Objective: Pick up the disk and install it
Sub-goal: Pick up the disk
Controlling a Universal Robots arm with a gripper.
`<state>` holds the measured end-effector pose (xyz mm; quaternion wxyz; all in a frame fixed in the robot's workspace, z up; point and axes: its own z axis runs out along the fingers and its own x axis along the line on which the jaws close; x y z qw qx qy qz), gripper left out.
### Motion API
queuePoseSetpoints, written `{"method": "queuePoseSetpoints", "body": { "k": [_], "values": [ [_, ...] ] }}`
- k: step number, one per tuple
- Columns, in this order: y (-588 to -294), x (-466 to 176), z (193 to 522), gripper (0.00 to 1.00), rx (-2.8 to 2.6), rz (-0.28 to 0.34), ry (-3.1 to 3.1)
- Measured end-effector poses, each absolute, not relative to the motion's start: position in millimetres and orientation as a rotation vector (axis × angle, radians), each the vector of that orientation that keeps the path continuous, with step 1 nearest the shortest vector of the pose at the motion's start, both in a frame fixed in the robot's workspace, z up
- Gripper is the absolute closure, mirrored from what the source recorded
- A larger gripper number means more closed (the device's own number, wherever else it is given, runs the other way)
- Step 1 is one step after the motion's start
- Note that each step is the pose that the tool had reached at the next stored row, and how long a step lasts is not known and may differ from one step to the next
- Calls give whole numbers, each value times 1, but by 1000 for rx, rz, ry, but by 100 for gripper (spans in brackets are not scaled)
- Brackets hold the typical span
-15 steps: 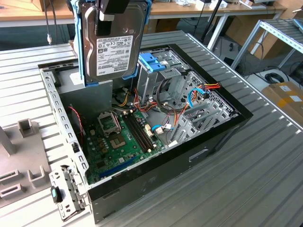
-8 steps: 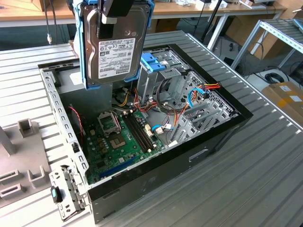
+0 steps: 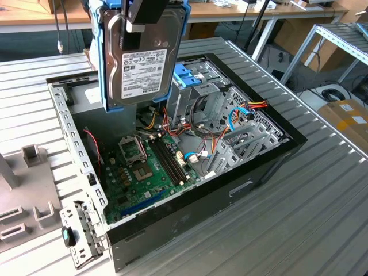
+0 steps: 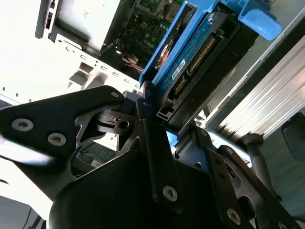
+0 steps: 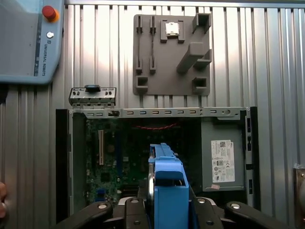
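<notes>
One disk (image 3: 138,60) hangs from the gripper (image 3: 138,23), whose jaws you see clenched on its upper end in the exterior view. In the second wrist view a black finger (image 4: 151,138) lies against each flat side of that end, by the connector edge.

You have the disk upright on its short end, with its long axis vertical. Its labelled face is turned toward the exterior camera. From the first wrist view you look down along it and meet its blue carrier (image 5: 167,191) end-on.

That face is dark metal with a white barcode label, and bright blue plastic rails frame both long sides.

Your disk sits in the air above the open computer case (image 3: 230,190), clear of its contents. It hangs over the motherboard (image 3: 144,172) and toward the exterior view's left of the metal drive cage (image 3: 210,106) with its blue latch (image 3: 187,75). A grey power-supply box (image 5: 221,160) fills one corner of the case. The case rests on a slatted metal table (image 3: 299,230), and a grey fixture plate (image 5: 171,47) lies just beside it.
</notes>
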<state>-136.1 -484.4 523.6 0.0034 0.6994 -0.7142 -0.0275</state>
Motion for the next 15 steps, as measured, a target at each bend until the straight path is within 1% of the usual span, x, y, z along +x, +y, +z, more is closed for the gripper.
{"method": "queuePoseSetpoints", "body": {
  "k": [6, 8, 15],
  "values": [
    [-493, -136, 524, 63, 2192, -86, -2239],
    [-497, -116, 523, 63, 2192, -86, -2239],
    [-498, -111, 523, 63, 2192, -85, -2239]
  ]
}}
